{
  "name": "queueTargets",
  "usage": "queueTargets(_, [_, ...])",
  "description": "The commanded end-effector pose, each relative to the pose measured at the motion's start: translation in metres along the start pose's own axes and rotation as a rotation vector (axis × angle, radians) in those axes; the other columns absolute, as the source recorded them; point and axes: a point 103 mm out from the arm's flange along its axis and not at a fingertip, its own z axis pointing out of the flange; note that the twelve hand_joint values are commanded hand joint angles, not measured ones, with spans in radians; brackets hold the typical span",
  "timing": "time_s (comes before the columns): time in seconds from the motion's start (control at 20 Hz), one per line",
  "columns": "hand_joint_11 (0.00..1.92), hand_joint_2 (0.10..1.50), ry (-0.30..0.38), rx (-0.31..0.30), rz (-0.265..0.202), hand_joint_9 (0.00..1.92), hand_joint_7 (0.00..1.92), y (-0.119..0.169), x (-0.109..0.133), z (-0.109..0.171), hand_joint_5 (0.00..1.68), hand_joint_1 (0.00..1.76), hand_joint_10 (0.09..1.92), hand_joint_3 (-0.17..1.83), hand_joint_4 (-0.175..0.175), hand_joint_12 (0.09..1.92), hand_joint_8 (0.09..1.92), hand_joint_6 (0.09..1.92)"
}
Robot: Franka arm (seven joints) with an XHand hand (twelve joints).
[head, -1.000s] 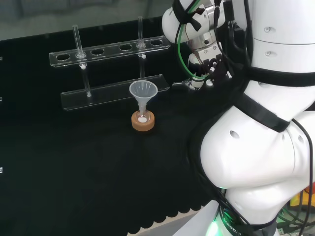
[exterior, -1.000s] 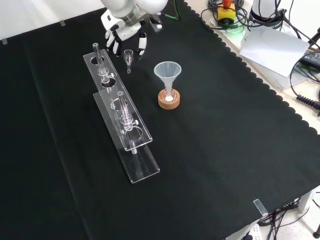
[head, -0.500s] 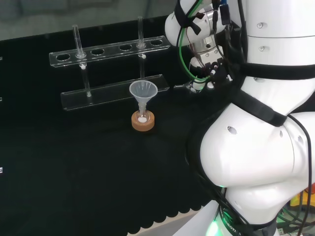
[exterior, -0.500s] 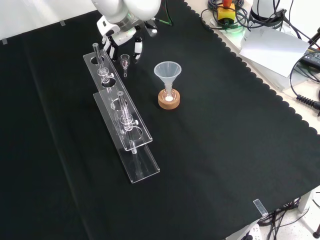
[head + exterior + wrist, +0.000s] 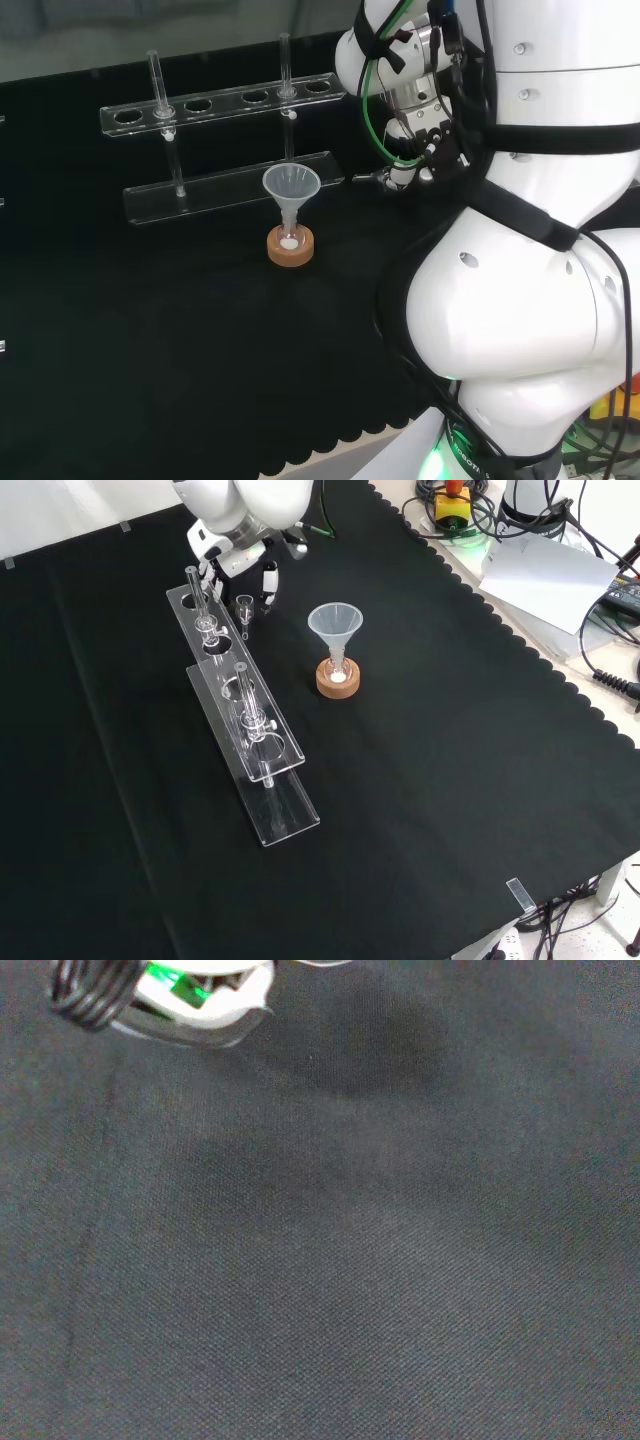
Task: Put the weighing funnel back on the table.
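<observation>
The weighing funnel (image 5: 244, 608), a small clear scoop with a short stem, hangs just above the cloth beside the far end of the clear tube rack (image 5: 240, 710). The hand (image 5: 243, 558) is over it with curled fingers (image 5: 268, 583) pinching it, stem pointing down. In the head view the hand (image 5: 425, 138) sits at the rack's right end (image 5: 225, 150), and the weighing funnel (image 5: 375, 178) pokes out to its left, low over the cloth. The wrist view looks closely at black cloth (image 5: 340, 1260).
The big funnel (image 5: 335, 625) stands in a small flask on a cork ring (image 5: 338, 680), right of the hand in the front view. The rack holds two glass tubes (image 5: 155, 85). Cables, papers and gear (image 5: 540, 560) lie past the cloth's scalloped edge.
The hand has carried the weighing funnel lower and toward the rack's end, leftward in the front view. The big funnel and rack have not moved.
</observation>
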Motion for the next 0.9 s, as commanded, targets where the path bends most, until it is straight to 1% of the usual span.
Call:
queueTargets(0.05, [0.62,0.69,0.010,0.013,-0.001,0.84,0.52,0.0043,-0.0025,0.0077,1.10,1.07,0.49,0.75,0.175,1.20,0.66,1.01])
queueTargets(0.45, [0.62,0.69,0.008,0.019,-0.006,0.84,0.52,0.0046,-0.0029,0.0106,1.10,1.07,0.49,0.75,0.175,1.20,0.66,1.01])
queueTargets(0.55, [0.63,0.71,0.012,0.021,-0.009,0.84,0.52,0.0040,-0.0030,0.0112,1.09,1.07,0.49,0.71,0.175,1.19,0.66,1.01])
queueTargets(0.65, [0.63,0.76,0.018,0.029,-0.015,0.84,0.51,0.0036,-0.0026,0.0122,1.07,1.06,0.49,0.63,0.175,1.19,0.67,1.01])
queueTargets(0.75, [0.60,0.86,0.025,0.035,-0.023,0.81,0.48,0.0031,-0.0019,0.0132,1.04,1.04,0.50,0.46,0.175,1.20,0.68,0.99])
queueTargets(0.85, [0.56,0.97,0.032,0.060,-0.031,0.76,0.43,0.0034,-0.0014,0.0141,0.99,1.02,0.53,0.27,0.175,1.23,0.70,1.02])
queueTargets(0.9, [0.52,0.97,0.036,0.070,-0.035,0.71,0.39,0.0034,-0.0011,0.0143,0.91,0.97,0.55,0.23,0.136,1.24,0.70,0.96])
